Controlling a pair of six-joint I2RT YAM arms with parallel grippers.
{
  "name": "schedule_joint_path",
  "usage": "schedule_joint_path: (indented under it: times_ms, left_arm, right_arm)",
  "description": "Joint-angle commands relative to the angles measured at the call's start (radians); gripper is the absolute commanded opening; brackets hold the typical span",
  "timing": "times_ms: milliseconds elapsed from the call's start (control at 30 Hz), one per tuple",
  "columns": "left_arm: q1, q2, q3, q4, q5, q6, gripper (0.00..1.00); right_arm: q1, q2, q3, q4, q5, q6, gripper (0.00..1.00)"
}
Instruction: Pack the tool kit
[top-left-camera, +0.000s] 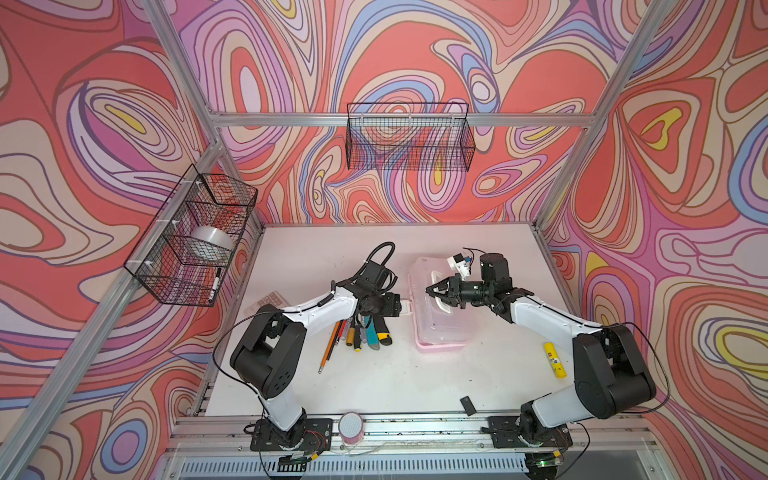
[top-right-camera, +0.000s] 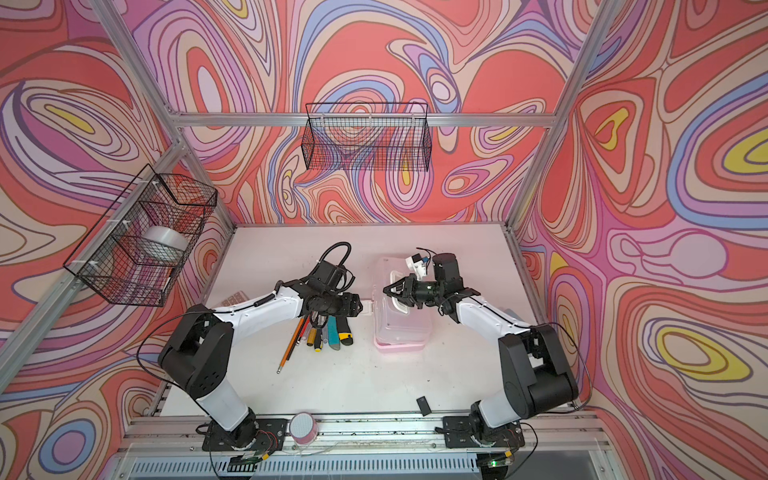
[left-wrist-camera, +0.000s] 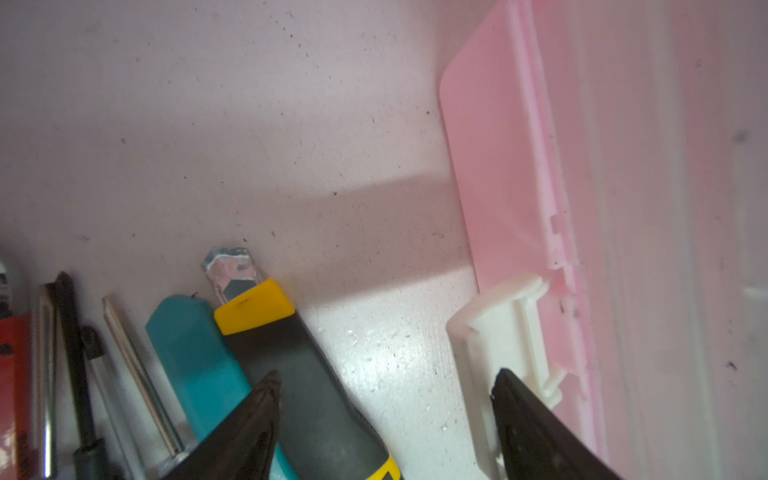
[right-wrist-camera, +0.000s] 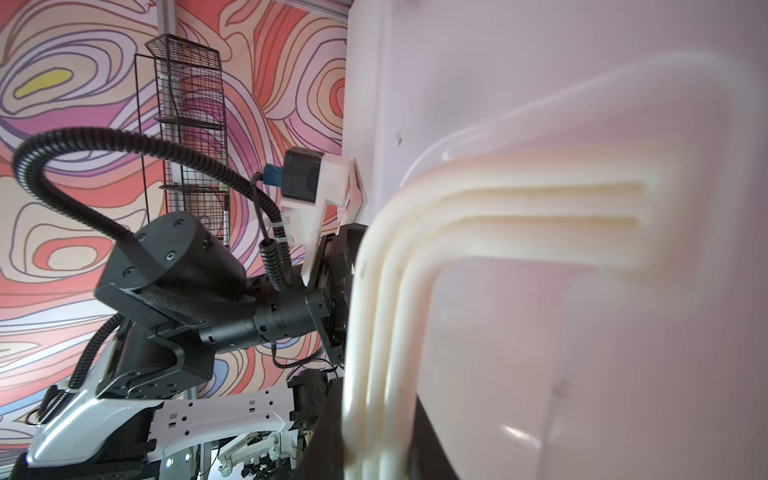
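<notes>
White-shelled arms (top-left-camera: 320, 309), black joints (top-left-camera: 266, 357); ribbed black cable (right-wrist-camera: 104, 141), perhaps blue plug (right-wrist-camera: 272, 178).

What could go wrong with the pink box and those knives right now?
1. The left gripper is open: one of its fingers is over the yellow-and-black utility knife, the other by the white plastic latch. Closing could nudge the knife, whose metal tip shows.
2. The pink plastic box with clear lid looks light; tugging the latch might slide it unless the shut right gripper over the lid steadies it.
</notes>
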Motion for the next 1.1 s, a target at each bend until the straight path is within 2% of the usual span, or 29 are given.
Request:
schedule_joint_path:
  times_ms: [0,167,367,533,767,1067]
  left_arm:
    - [0.011,-0.056,0.031,-0.042,-0.015,0.022,0.80]
    - [0.011,-0.130,0.031,-0.024,0.009,0.004,0.82]
    - [0.014,-0.205,-0.003,0.063,0.115,-0.044,0.83]
    - [0.016,-0.195,-0.004,0.182,0.232,-0.103,0.84]
    - [0.016,-0.166,-0.012,0.284,0.306,-0.157,0.84]
    - [0.015,-0.095,0.006,0.344,0.361,-0.194,0.84]
  right_arm:
    - [-0.026,-0.048,-0.011,0.176,-0.075,0.069,0.00]
    - [-0.045,-0.012,-0.067,0.428,-0.145,0.219,0.00]
    - [-0.046,0.021,-0.083,0.559,-0.181,0.294,0.00]
    - [-0.047,0.077,-0.110,0.789,-0.219,0.440,0.00]
    - [-0.049,0.155,-0.140,1.016,-0.234,0.583,0.00]
    - [-0.050,0.159,-0.160,1.049,-0.227,0.599,0.00]
